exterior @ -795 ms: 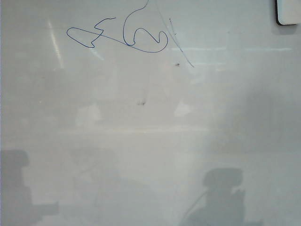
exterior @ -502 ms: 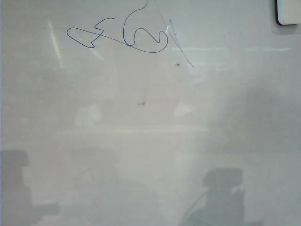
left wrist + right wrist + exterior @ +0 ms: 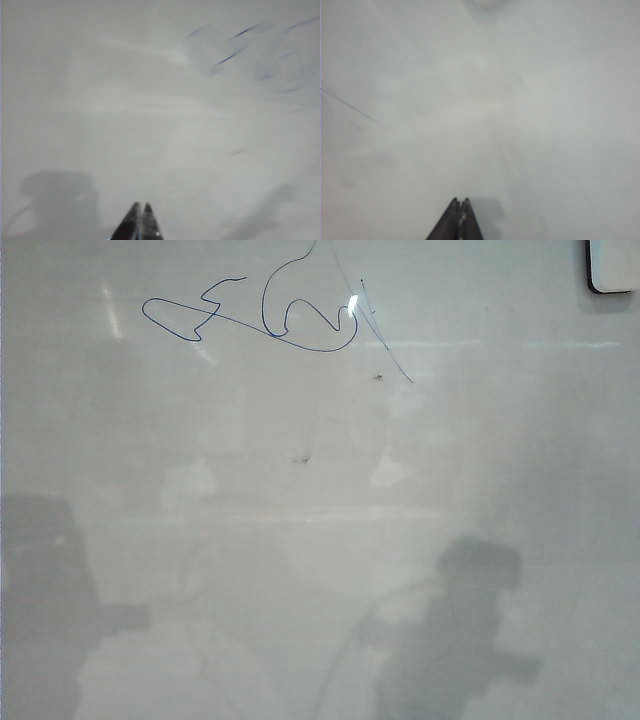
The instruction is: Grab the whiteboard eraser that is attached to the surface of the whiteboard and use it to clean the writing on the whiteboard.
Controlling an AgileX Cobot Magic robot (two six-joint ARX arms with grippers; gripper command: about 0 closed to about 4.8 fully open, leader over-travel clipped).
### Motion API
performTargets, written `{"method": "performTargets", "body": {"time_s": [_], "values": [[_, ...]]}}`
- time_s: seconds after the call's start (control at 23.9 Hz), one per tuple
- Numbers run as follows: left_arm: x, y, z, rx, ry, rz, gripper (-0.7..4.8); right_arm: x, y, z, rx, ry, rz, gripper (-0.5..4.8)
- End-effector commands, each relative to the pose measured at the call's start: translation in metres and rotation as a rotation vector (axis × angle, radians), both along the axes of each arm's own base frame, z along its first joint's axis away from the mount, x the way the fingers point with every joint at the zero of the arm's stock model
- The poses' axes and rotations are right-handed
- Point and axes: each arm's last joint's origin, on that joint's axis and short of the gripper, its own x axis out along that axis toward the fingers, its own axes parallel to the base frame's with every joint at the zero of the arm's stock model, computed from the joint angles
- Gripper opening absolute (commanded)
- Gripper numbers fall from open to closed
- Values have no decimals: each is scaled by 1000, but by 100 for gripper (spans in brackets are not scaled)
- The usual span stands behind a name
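We see the left gripper (image 3: 141, 206) w/ fingers pressed together, tips meeting, nothing between them, hanging over bare board (image 3: 320, 540). Right gripper (image 3: 460, 201) same: fingers pressed together, empty, over blank board w/ its own shadow just beside the tips. In the exterior view neither gripper shows, only their grey shadows low on the board.

Eraser (image 3: 612, 266) sits at the board's top right corner, mostly cut off by the frame edge; we see a white face w/ a dark edge, long axis can't tell. Writing (image 3: 262, 312) is upper left-centre, blue loops running roughly across the board, plus a faint slanted line dropping toward the right. Eraser & writing well apart.
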Motion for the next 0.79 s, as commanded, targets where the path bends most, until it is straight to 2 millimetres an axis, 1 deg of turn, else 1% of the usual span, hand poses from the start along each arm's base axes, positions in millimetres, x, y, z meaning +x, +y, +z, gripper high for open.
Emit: {"method": "performTargets", "body": {"time_s": [0.04,0.17,0.21,0.25,0.33,0.42,0.5,0.54,0.59,0.63,0.71,0.79], "values": [[-12,-5,26,2,-56,-158,-2,-16,1,34,0,-53,50,-10],[-24,-8,43,40,-40,-214,-2,-36,1,61,-47,-42,44,-10],[-34,-8,52,89,-13,-203,-2,-51,1,79,-132,-7,37,-10],[-41,-9,58,133,8,-182,-2,-63,1,93,-265,31,26,-10],[-49,-9,63,176,35,-160,-2,-73,-1,108,-463,81,-36,-10],[-52,-9,65,187,49,-162,-2,-75,-4,121,-554,111,-117,-10],[-52,-9,65,186,53,-169,-2,-71,-4,131,-550,93,-143,-9],[-52,-9,64,184,61,-170,-2,-62,-4,139,-545,37,-158,78],[-52,-9,63,184,63,-168,-2,-56,-4,143,-542,7,-166,154],[-52,-9,63,184,64,-168,-2,-40,-4,149,-534,-56,-190,264],[-52,-9,63,184,65,-168,-2,-24,-4,152,-510,-85,-206,274],[-52,-9,63,184,65,-170,-2,-1,-5,153,-476,-90,-215,276]]}}
